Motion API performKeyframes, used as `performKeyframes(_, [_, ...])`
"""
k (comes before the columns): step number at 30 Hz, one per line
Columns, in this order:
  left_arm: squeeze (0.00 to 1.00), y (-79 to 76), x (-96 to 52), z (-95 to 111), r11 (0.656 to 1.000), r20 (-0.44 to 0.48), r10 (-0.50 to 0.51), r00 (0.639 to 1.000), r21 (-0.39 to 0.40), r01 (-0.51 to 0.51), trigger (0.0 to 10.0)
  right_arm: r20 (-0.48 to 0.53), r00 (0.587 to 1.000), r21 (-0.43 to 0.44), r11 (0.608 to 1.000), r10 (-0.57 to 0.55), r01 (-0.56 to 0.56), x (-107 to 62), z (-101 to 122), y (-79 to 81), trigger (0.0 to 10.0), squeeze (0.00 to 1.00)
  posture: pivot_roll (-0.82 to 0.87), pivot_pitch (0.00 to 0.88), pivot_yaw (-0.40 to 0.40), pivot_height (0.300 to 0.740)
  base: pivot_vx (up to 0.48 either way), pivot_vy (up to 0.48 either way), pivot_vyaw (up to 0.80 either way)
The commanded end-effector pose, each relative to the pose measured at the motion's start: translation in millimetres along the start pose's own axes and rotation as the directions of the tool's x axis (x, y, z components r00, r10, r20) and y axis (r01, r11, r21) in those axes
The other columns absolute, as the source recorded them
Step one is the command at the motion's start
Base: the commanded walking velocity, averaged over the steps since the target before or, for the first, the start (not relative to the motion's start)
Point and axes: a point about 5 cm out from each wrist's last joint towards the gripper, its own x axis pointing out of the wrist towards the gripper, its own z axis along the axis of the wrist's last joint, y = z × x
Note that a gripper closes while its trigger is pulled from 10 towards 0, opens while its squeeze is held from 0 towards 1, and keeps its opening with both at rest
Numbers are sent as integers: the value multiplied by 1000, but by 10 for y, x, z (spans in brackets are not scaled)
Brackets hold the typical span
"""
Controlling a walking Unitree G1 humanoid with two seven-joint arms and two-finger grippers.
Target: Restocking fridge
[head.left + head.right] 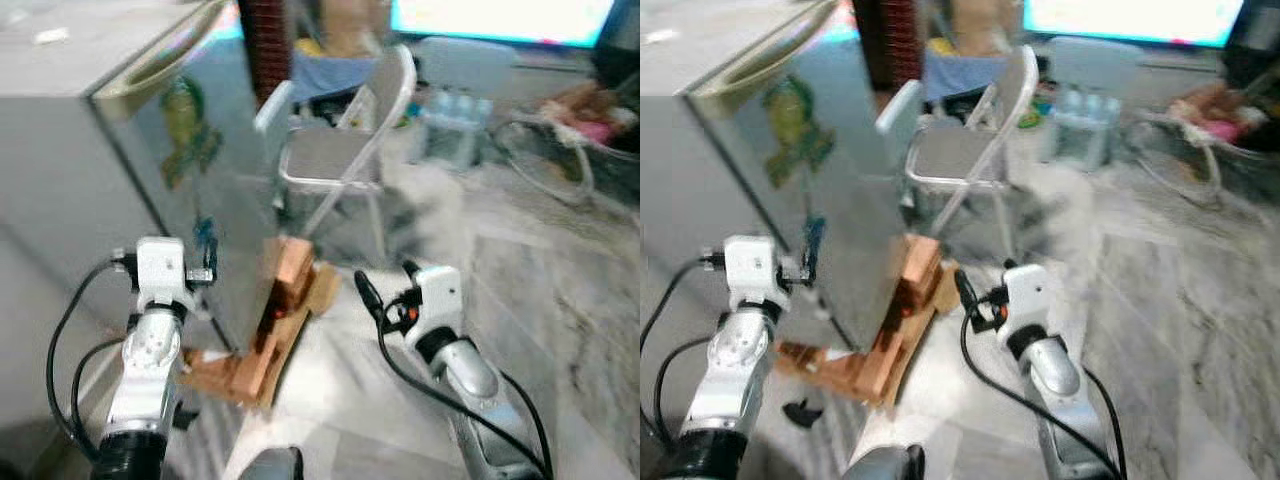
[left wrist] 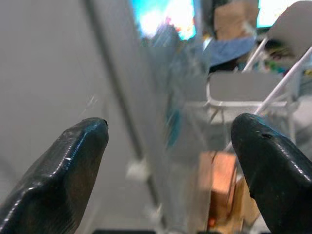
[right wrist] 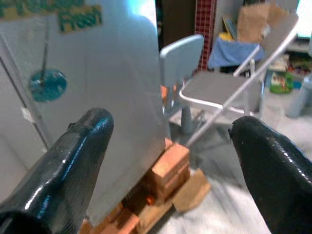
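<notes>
The robot is standing in front of a small grey fridge (image 1: 110, 170), looking down at it, and the head views are coming through a little blurred. The fridge is sitting on the robot's left side, its door shut, with green and blue stickers (image 1: 190, 130) showing on the shiny door. It is resting on a stack of reddish bricks (image 1: 285, 285) and flattened cardboard (image 1: 225, 375) laid over a pale marble floor (image 1: 560, 300).

Both silver arms are reaching forward at about the same height. The left gripper (image 2: 170, 161) is hanging with its two black fingers (image 2: 68, 165) spread wide apart and holding nothing; through its wrist camera the fridge's front corner is lying straight ahead between the fingers, near but not touching. The right gripper (image 3: 168, 161) is also gaping wide and empty, and it is facing the fridge's door and the bricks beneath it, with the fridge lying ahead and toward the left-arm side of it.

Beyond the fridge a grey folding chair (image 1: 345, 150) is standing, with a light blue child's chair (image 3: 181, 58) just beside it. Farther back a second light blue child's chair is standing on the floor near a bright screen (image 1: 500, 20).
</notes>
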Motion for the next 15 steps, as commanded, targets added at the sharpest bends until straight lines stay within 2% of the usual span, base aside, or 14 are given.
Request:
performKeyframes(1, [0, 2, -13, 83, 1000, 30, -12, 999, 22, 11, 10000, 6, 999, 2, 999, -36, 36, -1, 9, -38, 10000, 0, 66, 0, 33, 740, 0, 0, 0])
performKeyframes(6, [0, 4, -78, 58, 999, 28, -26, 999, 32, 25, 10000, 14, 997, -10, 997, -71, 71, -32, 17, -112, 10000, 0, 65, 0, 28, 740, 0, 0, 0])
performKeyframes(13, [0, 16, -80, 55, 999, 17, -28, 999, 32, 27, 10000, 19, 995, -10, 995, -99, 99, -38, 33, -160, 10000, 0, 63, 0, 29, 740, 306, 368, 0])
performKeyframes(15, [0, 0, -72, 78, 997, 33, -51, 998, 63, 49, 10000, 24, 995, -8, 995, -101, 101, -32, 43, -164, 10000, 0, 63, 0, 30, 740, 369, 300, 0])
